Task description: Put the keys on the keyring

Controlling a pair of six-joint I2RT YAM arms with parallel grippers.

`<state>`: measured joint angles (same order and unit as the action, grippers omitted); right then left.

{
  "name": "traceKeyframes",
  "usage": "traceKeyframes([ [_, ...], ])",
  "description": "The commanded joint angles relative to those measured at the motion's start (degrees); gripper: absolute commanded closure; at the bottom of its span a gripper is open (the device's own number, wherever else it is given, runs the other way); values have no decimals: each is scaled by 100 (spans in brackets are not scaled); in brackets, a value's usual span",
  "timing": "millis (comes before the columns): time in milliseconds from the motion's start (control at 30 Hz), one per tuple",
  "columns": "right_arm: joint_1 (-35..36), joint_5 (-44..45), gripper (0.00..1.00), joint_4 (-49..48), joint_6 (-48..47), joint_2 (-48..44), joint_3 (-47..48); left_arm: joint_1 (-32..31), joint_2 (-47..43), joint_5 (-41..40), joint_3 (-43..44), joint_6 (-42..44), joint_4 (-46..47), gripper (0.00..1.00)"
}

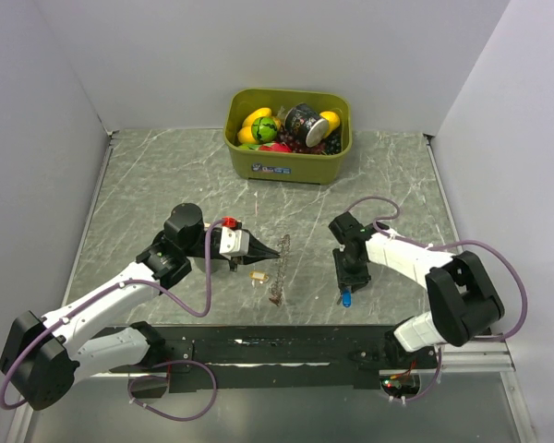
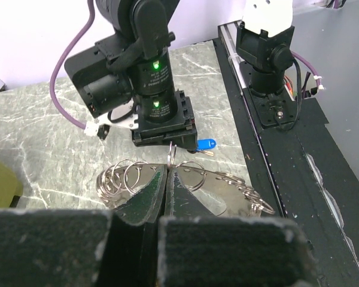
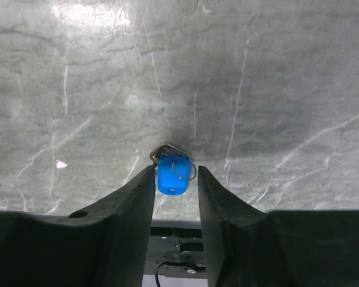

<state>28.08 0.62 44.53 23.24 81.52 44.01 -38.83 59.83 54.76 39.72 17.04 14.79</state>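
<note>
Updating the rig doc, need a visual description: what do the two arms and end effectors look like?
Left arm and right arm match: white link shells, black joint housings, a purple cable looping along each. Green status lights glow near the right wrist. Left end effector has a white body and dark tapered fingers; right end effector is black.

Keyring (image 1: 277,277) mid-table; one key (image 1: 347,298) right of it (bin (image 1: 300,164) behind).
</note>
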Motion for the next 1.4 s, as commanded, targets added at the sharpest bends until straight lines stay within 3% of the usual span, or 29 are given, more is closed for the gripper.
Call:
traceKeyframes([
  [0,-91,-36,65,-147,-74,215,231,16,-16,219,185,115,236,99],
  [133,-109,-36,82,-155,-101,277,213,7,-16,193,185,124,200,99],
  [167,-109,-36,94,-138,-110,260,231,16,-16,184,185,116,200,99],
  [233,-109,-36,100,-77,-127,155,248,7,-24,175,176,124,209,99],
  [533,-48,-289,100,20,-583,-390,714,16,-51,43,167,238,68,99],
  [733,418,-299,100,170,-1207,-575,1531,7,-86,-18,202,318,-81,99],
  [1100,462,-2731,100,-1472,-1858,-1769,1541,7,-139,-132,150,283,59,99],
  [1367,479,-4341,100,-1842,-2500,-2174,1505,7,-130,-247,158,160,297,99],
])
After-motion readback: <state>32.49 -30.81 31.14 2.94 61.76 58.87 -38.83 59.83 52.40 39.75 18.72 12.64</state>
